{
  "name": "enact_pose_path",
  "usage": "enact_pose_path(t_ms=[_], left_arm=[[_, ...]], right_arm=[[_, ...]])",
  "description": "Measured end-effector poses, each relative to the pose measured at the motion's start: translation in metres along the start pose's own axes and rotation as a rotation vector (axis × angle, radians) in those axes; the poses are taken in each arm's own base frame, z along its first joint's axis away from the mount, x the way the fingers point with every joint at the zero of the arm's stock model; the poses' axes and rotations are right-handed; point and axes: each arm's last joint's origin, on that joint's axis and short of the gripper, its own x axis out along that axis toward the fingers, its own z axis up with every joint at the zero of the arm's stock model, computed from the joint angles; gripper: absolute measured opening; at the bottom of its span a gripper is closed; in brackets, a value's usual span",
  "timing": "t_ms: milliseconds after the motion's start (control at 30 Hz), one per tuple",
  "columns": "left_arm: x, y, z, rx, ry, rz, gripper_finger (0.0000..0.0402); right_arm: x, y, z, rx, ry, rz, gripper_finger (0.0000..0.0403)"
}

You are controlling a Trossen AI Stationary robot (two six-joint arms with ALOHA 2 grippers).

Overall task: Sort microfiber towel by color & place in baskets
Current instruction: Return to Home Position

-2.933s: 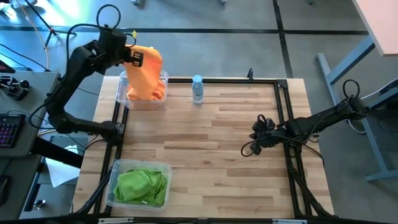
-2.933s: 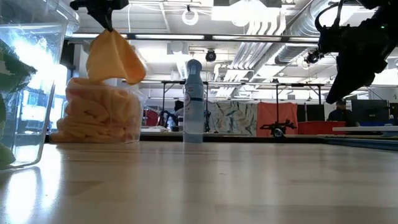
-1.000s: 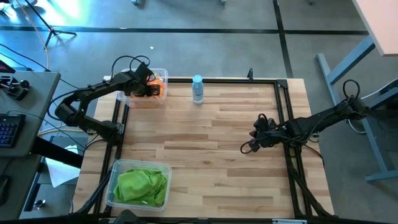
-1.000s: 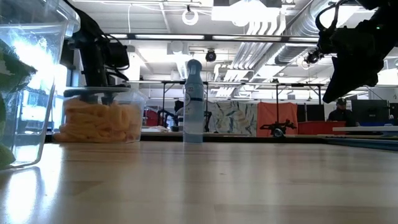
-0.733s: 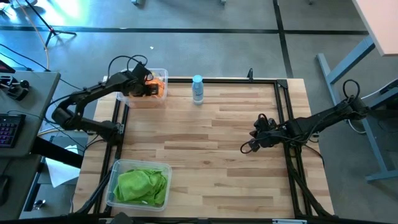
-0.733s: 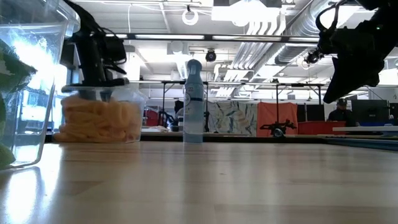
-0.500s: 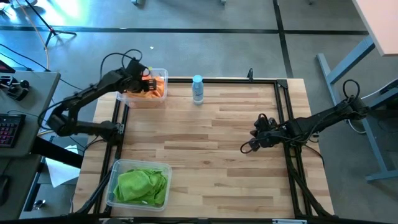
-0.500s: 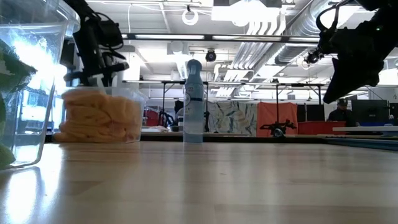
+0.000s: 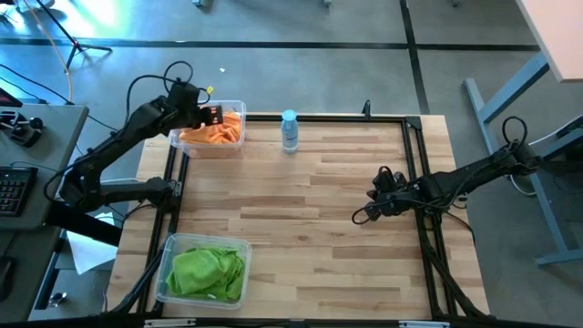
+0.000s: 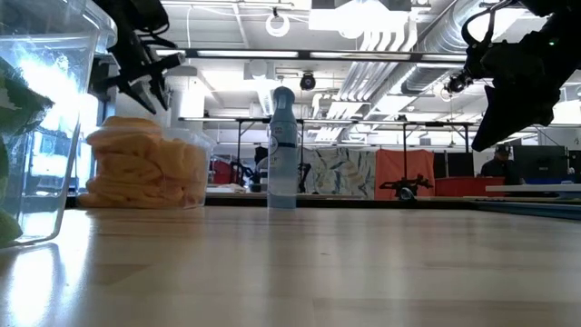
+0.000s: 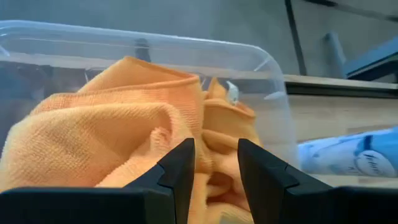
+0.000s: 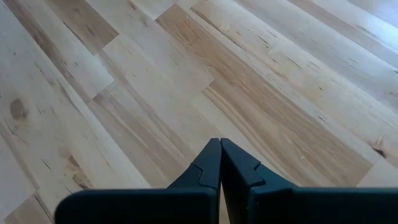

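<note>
Orange microfiber towels (image 9: 217, 134) are piled in the clear basket (image 9: 242, 128) at the table's far left corner; the heap (image 10: 145, 168) rises a little above the rim. Lime green towels (image 9: 208, 271) fill the second basket (image 9: 248, 251) at the near left. My left gripper (image 11: 216, 146) hangs open just above the orange pile (image 11: 112, 134), tipped downward, nothing between its fingers; the low view shows it (image 10: 150, 91) clear of the cloth. My right gripper (image 12: 220, 146) is shut and empty over bare wood at the table's right (image 9: 358, 219).
A small clear water bottle (image 9: 290, 129) with a blue cap stands at the far edge just right of the orange basket, also seen upright in the low view (image 10: 282, 150). A black frame (image 9: 414, 173) runs around the tabletop. Bare wood lies between the two arms.
My left gripper has risen out of the orange basket and drawn back toward the table's left edge, tipping less steeply. The orange pile, pressed flat below the rim a second ago, has sprung back up above it. My right arm has kept still.
</note>
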Motion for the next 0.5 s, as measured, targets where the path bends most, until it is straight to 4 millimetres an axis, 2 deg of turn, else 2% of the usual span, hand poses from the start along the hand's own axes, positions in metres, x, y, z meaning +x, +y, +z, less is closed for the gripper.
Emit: enact_pose_path(t_ms=[167, 300, 500], left_arm=[[-0.009, -0.006, 0.0, 0.014, -0.01, -0.037, 0.0108], [-0.014, -0.019, -0.007, 0.043, 0.028, -0.127, 0.0093], [-0.026, -0.054, -0.028, 0.22, 0.014, -0.313, 0.0015]], right_arm=[[0.0, 0.0, 0.0, -0.003, 0.0, 0.0, 0.0], [0.0, 0.0, 0.0, -0.003, 0.0, 0.0, 0.0], [0.0, 0.0, 0.0, -0.018, -0.001, 0.0, 0.0]])
